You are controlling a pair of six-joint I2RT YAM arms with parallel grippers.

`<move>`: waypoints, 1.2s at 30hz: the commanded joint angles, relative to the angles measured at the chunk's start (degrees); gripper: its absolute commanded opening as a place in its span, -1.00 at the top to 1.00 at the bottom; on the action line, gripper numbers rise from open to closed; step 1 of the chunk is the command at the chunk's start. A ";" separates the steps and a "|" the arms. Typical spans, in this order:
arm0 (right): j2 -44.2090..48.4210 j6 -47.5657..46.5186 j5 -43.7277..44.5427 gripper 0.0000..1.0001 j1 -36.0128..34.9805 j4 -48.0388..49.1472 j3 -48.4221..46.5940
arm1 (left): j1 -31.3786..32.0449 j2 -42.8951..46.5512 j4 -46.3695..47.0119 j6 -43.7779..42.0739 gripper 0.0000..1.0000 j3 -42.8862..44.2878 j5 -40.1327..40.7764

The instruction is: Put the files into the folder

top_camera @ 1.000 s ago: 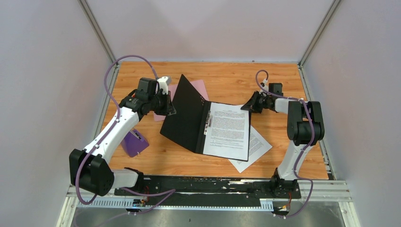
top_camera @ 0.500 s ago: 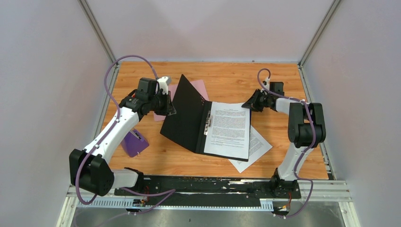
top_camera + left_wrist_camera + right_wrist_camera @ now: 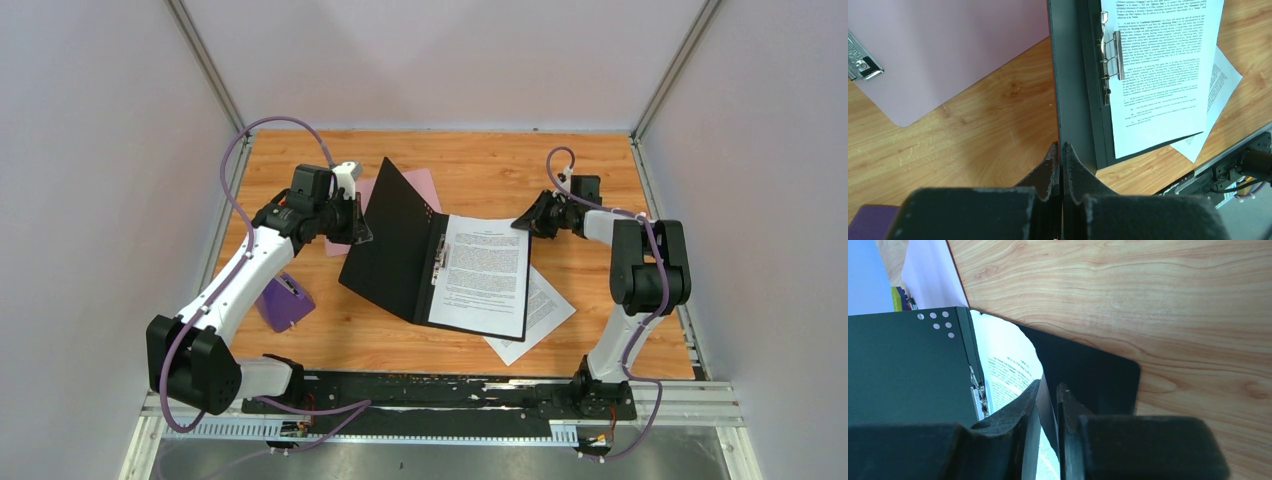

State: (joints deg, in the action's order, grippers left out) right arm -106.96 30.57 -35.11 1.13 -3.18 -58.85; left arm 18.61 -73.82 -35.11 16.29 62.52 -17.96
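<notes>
Gripping one folder (image 3: 395, 240), left fingers (image 3: 1047, 169) clamp; right fingers (image 3: 1020, 415) barely parted beside two files (image 3: 485, 275).

I see the folder (image 3: 395, 240), black, lying open near the middle of the table (image 3: 480, 180) and turned a little. Its left cover stands raised and leans to the left, and its right cover lies flat. On the right cover rests the first sheet (image 3: 485, 275), white and full of small black text, with its far right corner curling up a little. The second sheet (image 3: 548, 310), of the same kind, lies flat on the table. It is outside the folder, partly under its near right corner.
</notes>
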 commanded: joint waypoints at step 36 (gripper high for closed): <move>4.82 -7.52 3.67 -0.09 -19.32 -6.48 -10.38 | 0.18 1.77 1.47 -1.61 1.00 -1.29 -0.99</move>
State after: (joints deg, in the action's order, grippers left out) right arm -99.39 22.76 -28.56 -15.40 -15.53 -66.46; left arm 18.61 -73.45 -34.76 16.36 62.15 -18.57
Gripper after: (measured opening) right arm 0.533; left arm 0.017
